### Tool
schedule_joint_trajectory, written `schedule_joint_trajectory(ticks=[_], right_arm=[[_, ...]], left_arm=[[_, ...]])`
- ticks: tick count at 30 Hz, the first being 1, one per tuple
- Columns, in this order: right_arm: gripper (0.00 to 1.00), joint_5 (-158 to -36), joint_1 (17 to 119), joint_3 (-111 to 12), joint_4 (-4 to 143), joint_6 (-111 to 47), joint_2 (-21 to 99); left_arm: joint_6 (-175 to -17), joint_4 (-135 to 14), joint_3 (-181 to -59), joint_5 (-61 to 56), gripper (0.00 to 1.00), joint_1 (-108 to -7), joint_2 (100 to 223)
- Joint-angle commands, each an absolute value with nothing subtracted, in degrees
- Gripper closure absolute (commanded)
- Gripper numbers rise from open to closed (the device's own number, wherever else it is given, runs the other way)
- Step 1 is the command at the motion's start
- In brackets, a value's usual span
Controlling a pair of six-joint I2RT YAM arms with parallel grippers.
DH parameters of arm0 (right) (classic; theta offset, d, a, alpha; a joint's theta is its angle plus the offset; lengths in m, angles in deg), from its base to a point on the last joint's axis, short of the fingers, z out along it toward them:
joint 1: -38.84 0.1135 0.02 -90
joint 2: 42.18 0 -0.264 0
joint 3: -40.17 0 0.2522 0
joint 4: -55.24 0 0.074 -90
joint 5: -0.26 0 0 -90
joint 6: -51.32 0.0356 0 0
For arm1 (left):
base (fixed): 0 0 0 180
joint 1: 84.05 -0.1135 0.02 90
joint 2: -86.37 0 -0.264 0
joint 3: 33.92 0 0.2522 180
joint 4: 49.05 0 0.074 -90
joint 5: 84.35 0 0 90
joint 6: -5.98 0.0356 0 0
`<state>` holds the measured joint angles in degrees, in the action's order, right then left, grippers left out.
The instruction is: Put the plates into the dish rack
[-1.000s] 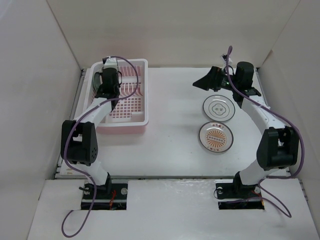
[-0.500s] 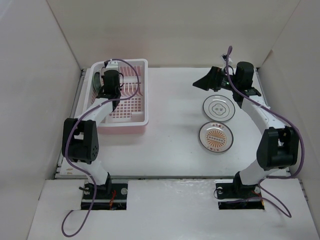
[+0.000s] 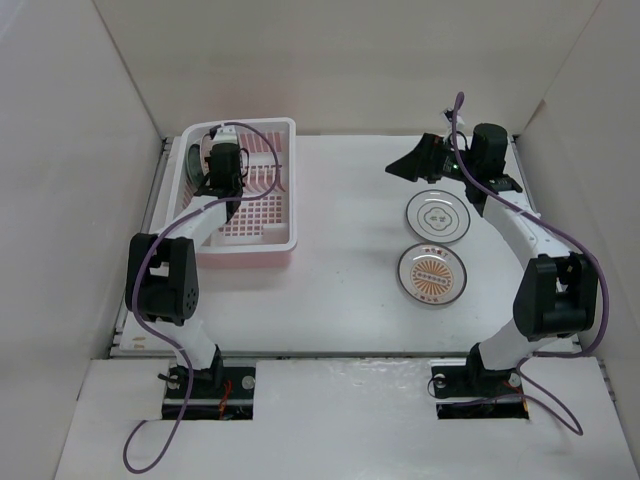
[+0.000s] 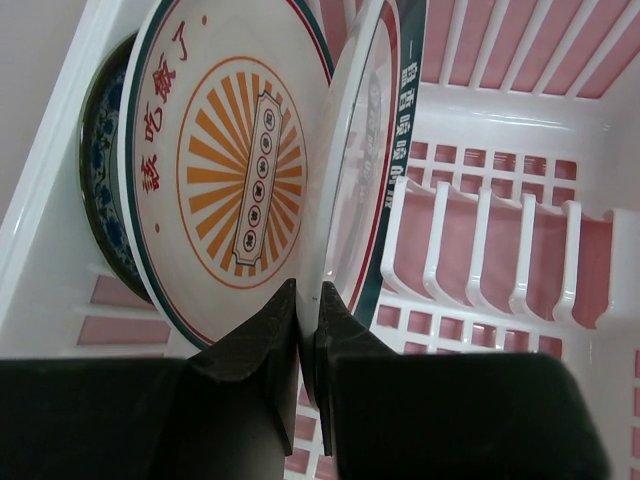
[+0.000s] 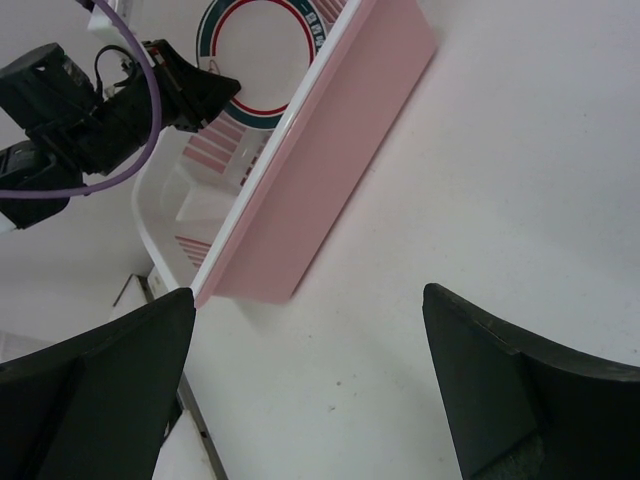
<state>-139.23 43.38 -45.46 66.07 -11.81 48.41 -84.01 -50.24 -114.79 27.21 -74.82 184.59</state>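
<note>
The pale pink dish rack (image 3: pixel 268 215) stands at the back left. In the left wrist view a dark teal plate (image 4: pixel 100 215) and an orange sunburst plate (image 4: pixel 230 170) stand upright in it. My left gripper (image 4: pixel 308 296) is shut on the lower rim of the green-rimmed white plate (image 4: pixel 368 170), held on edge beside the sunburst plate, next to the divider ribs (image 4: pixel 480 250). From above it (image 3: pixel 222 152) is over the rack's back left. My right gripper (image 3: pixel 403 166) is open and empty above the back right. A grey-rimmed plate (image 3: pixel 438 217) and a second sunburst plate (image 3: pixel 433 273) lie flat on the table.
White walls enclose the table on three sides. The rack's pink side wall (image 5: pixel 330 150) and the green-rimmed plate (image 5: pixel 262 40) show in the right wrist view, with bare white table (image 5: pixel 480 180) between the rack and my right gripper (image 5: pixel 308 300).
My left gripper has moved slightly down inside the rack with the green-rimmed plate in it. The right arm and the two flat plates have not moved.
</note>
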Motion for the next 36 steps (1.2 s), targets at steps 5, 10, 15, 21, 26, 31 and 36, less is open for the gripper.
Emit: schedule_joint_trajectory(ticks=[5, 10, 15, 21, 26, 31, 36], right_arm=[[0.00, -139.1, 43.8, -46.4, 65.0, -12.9, 46.9], [0.00, -139.7, 44.3, -46.4, 65.0, -12.9, 46.9], [0.00, -139.7, 44.3, -46.4, 65.0, -12.9, 46.9], [0.00, -139.7, 44.8, -46.9, 65.5, -14.0, 47.4], [0.00, -139.7, 44.8, -47.4, 66.5, -14.5, 47.9], [0.00, -138.7, 44.8, -47.9, 68.4, -15.7, 48.4], [0.00, -131.4, 44.1, -49.5, 73.5, -18.9, 48.4]], left_arm=[[-86.7, -53.9, -118.0, 27.4, 1.00, -75.2, 185.0], [-87.2, -55.0, -118.0, 27.4, 0.76, -75.2, 184.5], [-86.7, -55.0, -118.0, 28.8, 0.62, -74.1, 183.8], [-85.4, -56.2, -119.1, 28.8, 0.53, -72.9, 180.9], [-85.4, -57.5, -120.4, 27.4, 0.48, -72.2, 178.4], [-84.9, -58.2, -121.7, 31.9, 0.43, -70.3, 175.8], [-84.9, -59.4, -123.4, 34.5, 0.30, -68.2, 171.6]])
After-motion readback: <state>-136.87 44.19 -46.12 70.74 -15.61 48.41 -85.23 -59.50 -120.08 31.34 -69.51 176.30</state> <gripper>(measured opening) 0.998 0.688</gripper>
